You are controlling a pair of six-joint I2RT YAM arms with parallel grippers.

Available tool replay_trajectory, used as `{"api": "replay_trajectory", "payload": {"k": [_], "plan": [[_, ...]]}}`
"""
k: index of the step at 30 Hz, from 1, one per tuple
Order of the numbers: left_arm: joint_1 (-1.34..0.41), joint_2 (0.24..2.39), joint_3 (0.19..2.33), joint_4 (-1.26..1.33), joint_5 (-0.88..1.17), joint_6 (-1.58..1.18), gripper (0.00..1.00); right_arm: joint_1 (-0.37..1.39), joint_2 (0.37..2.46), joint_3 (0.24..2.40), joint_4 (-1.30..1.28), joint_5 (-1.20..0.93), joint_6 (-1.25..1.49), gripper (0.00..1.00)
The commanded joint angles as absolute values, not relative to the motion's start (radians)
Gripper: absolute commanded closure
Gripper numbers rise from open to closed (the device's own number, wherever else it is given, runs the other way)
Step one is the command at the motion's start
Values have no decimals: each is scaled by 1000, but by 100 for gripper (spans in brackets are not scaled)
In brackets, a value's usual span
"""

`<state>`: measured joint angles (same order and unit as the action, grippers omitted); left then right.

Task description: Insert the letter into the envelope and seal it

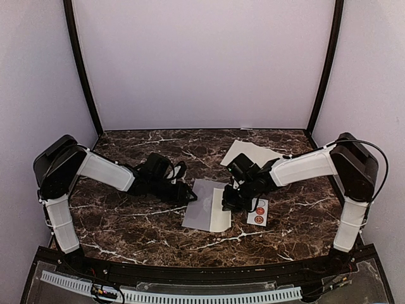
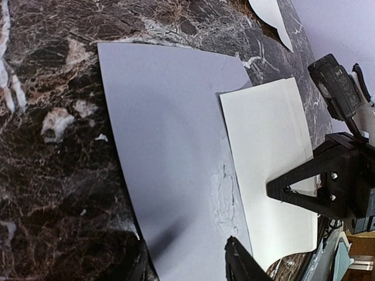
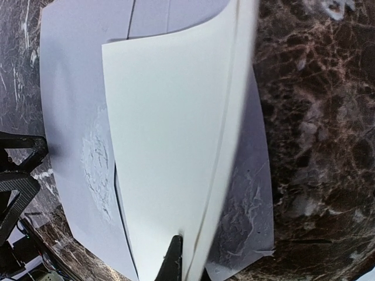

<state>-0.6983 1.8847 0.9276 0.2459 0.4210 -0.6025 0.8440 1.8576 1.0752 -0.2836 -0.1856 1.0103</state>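
Note:
The grey-lavender envelope (image 1: 201,204) lies flat at mid-table, with a faint emblem (image 2: 224,196) near its opening. The white folded letter (image 1: 220,219) lies on top of the envelope's right part. My right gripper (image 1: 229,201) is shut on the letter (image 3: 176,140), one dark finger (image 3: 173,262) showing at its near edge. The envelope's flap (image 3: 249,216) lies open under the letter. My left gripper (image 1: 188,192) is open over the envelope's left edge, its fingertips (image 2: 240,264) apart above the paper (image 2: 170,140). The letter (image 2: 269,170) and the right gripper (image 2: 328,187) also show in the left wrist view.
A small white sticker strip (image 1: 257,211) with round red seals lies just right of the envelope. Another white sheet (image 1: 250,152) lies at the back, behind the right arm. The table is dark marble (image 1: 126,221), enclosed by pale walls.

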Motion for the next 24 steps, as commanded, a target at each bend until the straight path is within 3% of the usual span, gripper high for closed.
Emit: {"api": "replay_trajectory", "payload": {"k": [1,24], "plan": [[-698,1914,922,170,383,-578,56,831,1878,1093,-256,-190,998,100],[-698,1888,969,121,352,-554,57,788,1735,1164,-502,-269,914,100]]}}
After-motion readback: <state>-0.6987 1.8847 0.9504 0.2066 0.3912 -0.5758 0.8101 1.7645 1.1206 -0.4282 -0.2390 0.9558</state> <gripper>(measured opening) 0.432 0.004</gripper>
